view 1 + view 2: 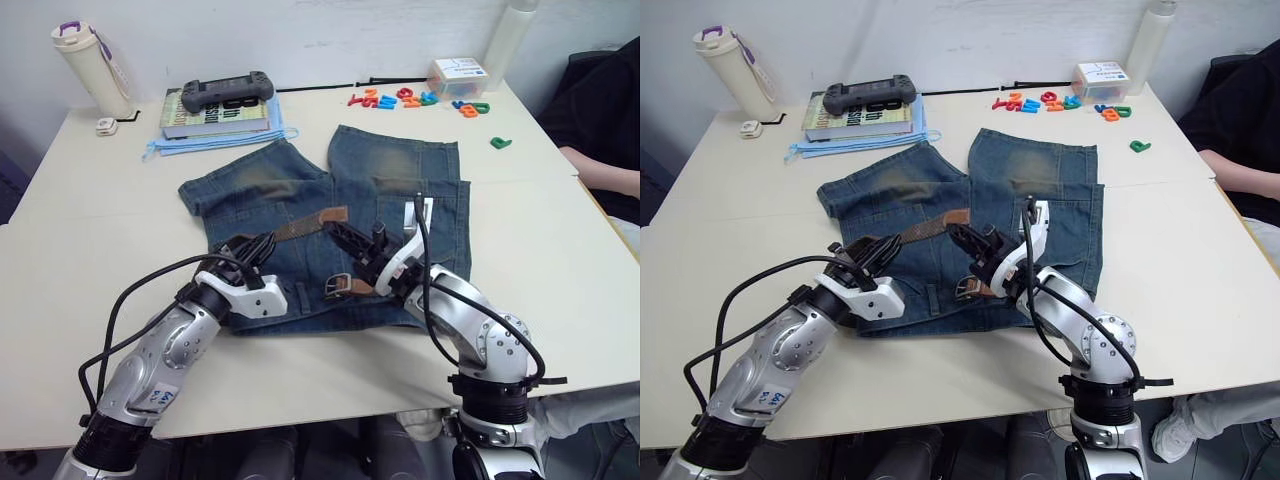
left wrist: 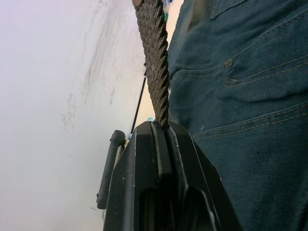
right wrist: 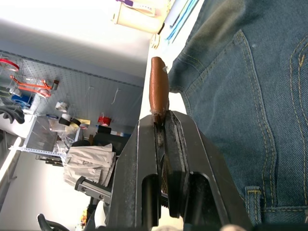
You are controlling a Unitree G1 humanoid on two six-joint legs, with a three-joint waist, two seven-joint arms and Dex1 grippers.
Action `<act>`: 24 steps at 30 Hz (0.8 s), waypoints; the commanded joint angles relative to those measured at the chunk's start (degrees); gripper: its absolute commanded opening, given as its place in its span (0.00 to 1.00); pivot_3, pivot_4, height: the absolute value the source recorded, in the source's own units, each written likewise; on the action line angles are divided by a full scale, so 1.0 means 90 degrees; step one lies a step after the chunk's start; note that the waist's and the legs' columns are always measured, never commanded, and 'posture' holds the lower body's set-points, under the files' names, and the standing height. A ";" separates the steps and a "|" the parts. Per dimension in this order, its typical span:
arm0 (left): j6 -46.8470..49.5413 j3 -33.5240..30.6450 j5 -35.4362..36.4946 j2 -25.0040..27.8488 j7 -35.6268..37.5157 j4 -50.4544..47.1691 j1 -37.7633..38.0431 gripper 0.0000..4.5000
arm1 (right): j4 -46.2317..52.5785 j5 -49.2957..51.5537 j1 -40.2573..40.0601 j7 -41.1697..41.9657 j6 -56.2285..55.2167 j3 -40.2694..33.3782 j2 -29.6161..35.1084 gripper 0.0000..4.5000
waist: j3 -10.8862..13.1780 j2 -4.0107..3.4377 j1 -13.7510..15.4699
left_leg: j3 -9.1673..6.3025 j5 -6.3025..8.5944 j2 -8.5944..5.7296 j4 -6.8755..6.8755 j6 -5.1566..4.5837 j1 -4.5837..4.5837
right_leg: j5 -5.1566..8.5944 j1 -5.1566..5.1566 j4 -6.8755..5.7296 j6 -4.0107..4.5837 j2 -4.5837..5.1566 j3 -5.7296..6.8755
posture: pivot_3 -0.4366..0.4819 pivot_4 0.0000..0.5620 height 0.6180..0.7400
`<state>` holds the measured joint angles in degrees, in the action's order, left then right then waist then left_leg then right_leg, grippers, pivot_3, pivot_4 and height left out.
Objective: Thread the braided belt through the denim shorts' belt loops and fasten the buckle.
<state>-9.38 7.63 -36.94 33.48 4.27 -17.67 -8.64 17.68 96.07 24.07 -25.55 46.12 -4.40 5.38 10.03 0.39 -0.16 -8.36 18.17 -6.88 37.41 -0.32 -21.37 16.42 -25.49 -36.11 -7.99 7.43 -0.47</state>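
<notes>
The denim shorts (image 1: 330,215) lie flat mid-table with the waistband at the near edge. The braided belt (image 1: 290,231) runs across them, from its tan tip (image 1: 333,214) to the silver buckle (image 1: 340,285) on the waistband. My left gripper (image 1: 257,245) is shut on the dark braided part (image 2: 156,67). My right gripper (image 1: 343,234) is shut on the belt's tan leather tip (image 3: 159,86), just above the buckle. The belt loops are small but can be made out.
At the back left, a game controller (image 1: 226,92) lies on books beside a cream bottle (image 1: 90,65). Coloured letters (image 1: 415,98) and a white box (image 1: 460,75) are at the back right. A person's arm (image 1: 605,175) rests at the right edge.
</notes>
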 commanded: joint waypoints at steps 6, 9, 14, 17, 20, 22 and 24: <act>0.0342 -0.0501 0.1643 -0.0629 0.0705 -0.0553 0.0149 0.34 | 0.0267 0.0034 -0.0032 0.0111 -0.0237 0.0091 0.0017 0.00 | 0.0000 0.0000 -0.0001 | 0.0001 0.0000 0.0000 0.0006 -0.0001 0.0000 | 0.0000 0.0000 -0.0002 0.0000 0.0000 0.0000 | 0.48 0.27 0.73; 0.1656 -0.0685 0.3933 -0.1039 0.1805 -0.1337 0.0473 0.64 | 0.0240 -0.0017 0.0004 0.0131 -0.0299 0.0108 0.0008 0.00 | 0.0000 0.0000 -0.0021 | 0.0004 0.0000 0.0000 0.0015 -0.0001 0.0000 | 0.0000 0.0001 -0.0006 0.0000 0.0001 -0.0002 | 0.48 0.27 0.73; 0.4814 -0.1670 0.8562 -0.1160 0.2084 -0.2495 0.0814 0.83 | 0.0146 -0.0132 0.0092 0.0246 -0.0322 0.0172 0.0049 0.00 | 0.0000 0.0000 -0.0026 | 0.0003 0.0002 0.0006 0.0040 -0.0003 -0.0006 | 0.0000 0.0002 -0.0014 0.0000 0.0001 -0.0003 | 0.48 0.27 0.73; 0.5679 -0.2227 1.1867 -0.1232 0.0575 -0.2221 0.0667 0.83 | 0.0098 -0.0275 0.0183 0.0383 -0.0299 0.0241 0.0072 0.00 | 0.0000 0.0000 -0.0024 | 0.0000 0.0003 0.0007 0.0060 -0.0002 -0.0006 | 0.0001 0.0002 -0.0036 0.0001 0.0001 -0.0006 | 0.48 0.27 0.73; 0.5468 -0.2347 1.4066 -0.1458 -0.1155 -0.1736 0.0489 0.83 | 0.0084 -0.0431 0.0250 0.0488 -0.0280 0.0291 0.0076 0.00 | -0.0001 0.0001 0.0002 | 0.0000 0.0003 0.0004 0.0071 -0.0001 -0.0004 | 0.0000 0.0004 -0.0045 0.0001 -0.0008 -0.0007 | 0.48 0.27 0.73; 0.5367 -0.2278 1.4825 -0.1466 -0.1955 -0.1577 0.0418 0.83 | 0.0098 -0.0486 0.0275 0.0531 -0.0274 0.0307 0.0075 0.00 | -0.0003 0.0005 0.0002 | 0.0000 0.0003 0.0001 0.0076 -0.0001 -0.0001 | 0.0000 0.0006 -0.0049 0.0001 -0.0008 -0.0009 | 0.48 0.27 0.73; 0.5122 -0.2102 1.5606 -0.1604 -0.2980 -0.1256 0.0353 0.83 | 0.0122 -0.0535 0.0304 0.0564 -0.0276 0.0323 0.0070 0.00 | -0.0003 0.0005 0.0008 | 0.0003 0.0003 0.0000 0.0075 0.0000 0.0001 | 0.0001 0.0006 -0.0049 0.0001 -0.0007 -0.0013 | 0.48 0.27 0.73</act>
<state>38.56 -11.96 97.84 19.56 -16.67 -29.78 -5.03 17.48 91.08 25.96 -21.54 43.83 -1.64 6.15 10.00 0.43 -0.09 -8.31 18.20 -6.88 38.08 -0.32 -21.36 16.43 -25.45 -36.55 -7.98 7.36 -0.61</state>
